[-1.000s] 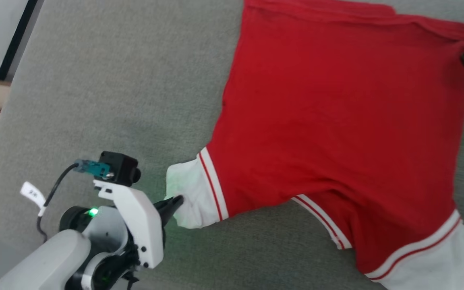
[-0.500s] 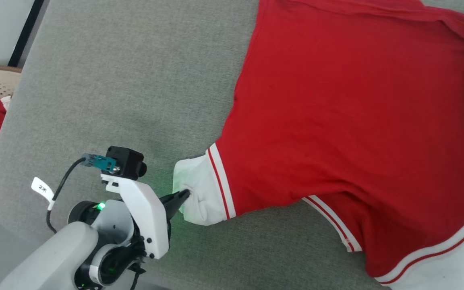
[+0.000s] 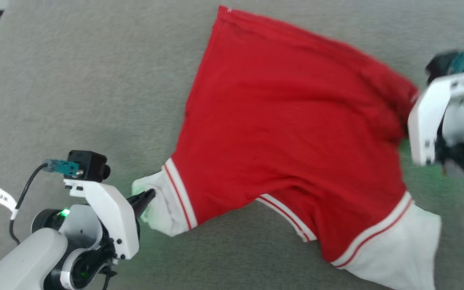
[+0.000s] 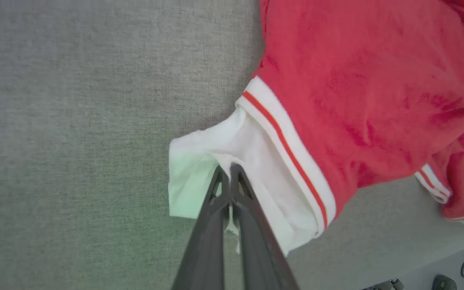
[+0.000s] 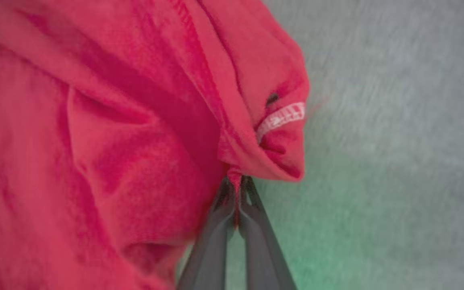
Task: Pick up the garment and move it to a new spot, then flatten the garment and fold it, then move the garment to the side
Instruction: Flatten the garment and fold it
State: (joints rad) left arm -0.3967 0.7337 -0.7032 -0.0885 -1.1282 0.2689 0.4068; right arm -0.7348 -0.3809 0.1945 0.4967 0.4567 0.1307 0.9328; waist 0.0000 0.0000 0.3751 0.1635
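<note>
Left wrist: white sleeve [image 4: 256, 157] of the red T-shirt [image 4: 357, 80] is being pinched between the fully closed fingers of the left gripper [image 4: 227, 171], near the cuff end farthest from the T-shirt's body. T-shirt is being carried by the grey fabric surface [image 4: 75, 121], which is showing to its left and below it.

Right wrist: blurred. A bunched red edge of the T-shirt is being clamped at the tips of the right gripper [image 5: 236, 183], jaws closed on a thin sliver of cloth. A white stitched label [image 5: 282, 117] is being exposed in the fold just above the pinch.

Head: T-shirt is being spread across the grey surface, body mostly flat. It is being gripped at two ends, left gripper at the T-shirt's lower-left sleeve, right gripper at its right edge. Second white sleeve [image 3: 397, 249] is being left at the T-shirt's lower-right corner.
</note>
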